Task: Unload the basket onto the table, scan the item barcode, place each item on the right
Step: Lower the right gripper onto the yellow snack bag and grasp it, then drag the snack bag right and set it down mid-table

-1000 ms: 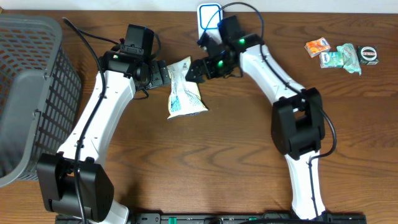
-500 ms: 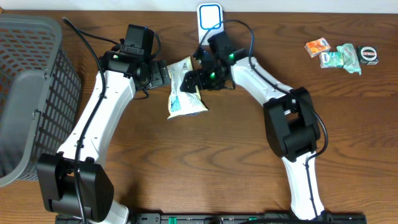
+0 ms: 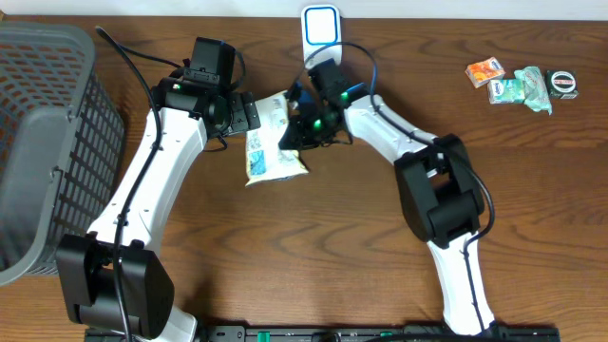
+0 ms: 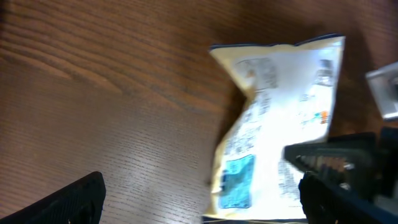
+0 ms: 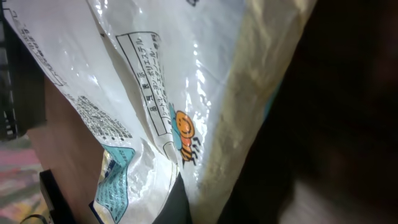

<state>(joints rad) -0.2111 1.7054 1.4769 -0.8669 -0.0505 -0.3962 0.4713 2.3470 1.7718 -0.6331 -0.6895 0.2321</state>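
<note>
The snack bag [image 3: 273, 150], a pale crinkled packet with small print and a blue patch, sits a little above the middle of the overhead frame, with the brown wooden worktop [image 3: 313, 247] around it. The right arm's fingers [image 3: 291, 131] are clenched on the bag's right edge, about halfway along it. In the right wrist view the shiny film of the bag [image 5: 143, 93] fills most of the frame, showing a boxed block of print and a small orange bee drawing. A dark finger [image 5: 177, 202] presses against it at the bottom edge. Whether the bag is lifted clear of the wood or still resting on it cannot be told.

The left arm's fingers [image 3: 253, 114] stand wide apart just left of the bag's upper left corner, gripping nothing. In the left wrist view the bag [image 4: 280, 118] lies to the right of centre.

Above and to the right of the bag, at the top edge of the overhead frame, stands a white scanner [image 3: 321, 23] with a blue-outlined face. A grey mesh basket [image 3: 43, 142] fills the left side. In the upper right corner, well apart from the bag, lie an orange packet [image 3: 484, 71], a green packet [image 3: 521, 87] and a small round black item [image 3: 565, 84].
</note>
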